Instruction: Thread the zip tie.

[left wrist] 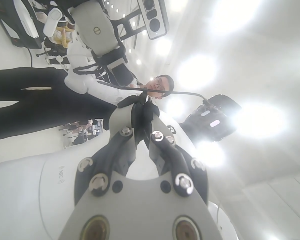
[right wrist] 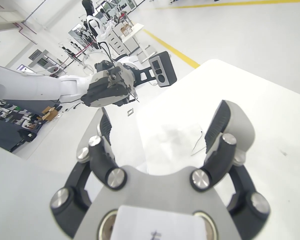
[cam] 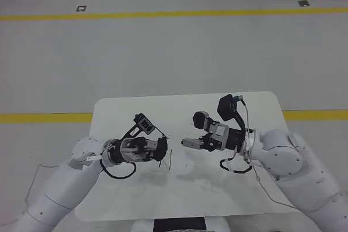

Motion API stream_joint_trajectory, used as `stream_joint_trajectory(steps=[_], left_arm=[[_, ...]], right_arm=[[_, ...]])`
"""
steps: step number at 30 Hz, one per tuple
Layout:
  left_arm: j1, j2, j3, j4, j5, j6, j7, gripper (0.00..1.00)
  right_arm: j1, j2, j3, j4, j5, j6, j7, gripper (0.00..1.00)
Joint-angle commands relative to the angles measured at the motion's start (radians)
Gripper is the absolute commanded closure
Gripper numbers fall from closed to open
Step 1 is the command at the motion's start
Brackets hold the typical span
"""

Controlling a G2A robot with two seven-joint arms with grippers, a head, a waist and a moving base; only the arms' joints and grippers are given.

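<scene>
A white table with rounded corners (cam: 249,191) is seen from above. Two robot arms come in from its near side, and their grippers face each other above the middle of the tabletop, near one another but not touching. The left gripper (left wrist: 142,102) is held up off the table with its dark fingertips pressed together on a thin black zip tie (left wrist: 185,92). It pinches the strap partway along its length, so the tie hangs in the air and sticks out on both sides of the fingertips. In the left wrist view the strap runs almost straight across the fingertips, and one end bends into a short curve. In the right wrist view the same strap slants through the left gripper, with a short pointed end poking out on the side nearer the table. The right gripper (right wrist: 162,112) hovers above the tabletop and points toward the left gripper. Its two fingers are spread wide, with ribbed black pads facing each other and nothing between them. Beyond the table, a yellow line (cam: 35,118) runs across the pale floor.
</scene>
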Motion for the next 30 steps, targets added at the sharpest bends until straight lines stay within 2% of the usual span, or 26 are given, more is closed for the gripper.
stream_joint_trajectory(steps=[1, 6, 10, 16, 24, 30], left_arm=[[0.009, 0.002, -0.015, -0.007, 0.002, 0.003, -0.003, 1.0], [0.021, 0.005, -0.039, -0.019, 0.007, 0.013, -0.013, 1.0], [0.027, 0.005, -0.053, -0.027, 0.005, 0.026, -0.024, 1.0], [0.032, 0.006, -0.073, -0.033, 0.006, 0.035, -0.028, 1.0], [0.044, 0.004, -0.088, -0.04, 0.01, 0.043, -0.022, 1.0], [0.048, 0.002, -0.093, -0.042, 0.01, 0.045, -0.026, 1.0]], right_arm=[[-0.008, 0.004, 0.015, -0.006, -0.002, 0.0, -0.008, 0.0], [-0.007, 0.015, 0.017, -0.036, -0.04, 0.0, -0.014, 0.0], [0.013, 0.029, -0.026, -0.044, -0.093, 0.0, -0.032, 0.0], [0.064, 0.06, -0.126, -0.023, -0.145, 0.0, -0.101, 0.0], [0.152, 0.12, -0.29, -0.014, -0.25, 0.0, -0.232, 0.0], [0.226, 0.169, -0.414, 0.009, -0.213, 0.0, -0.381, 0.0]])
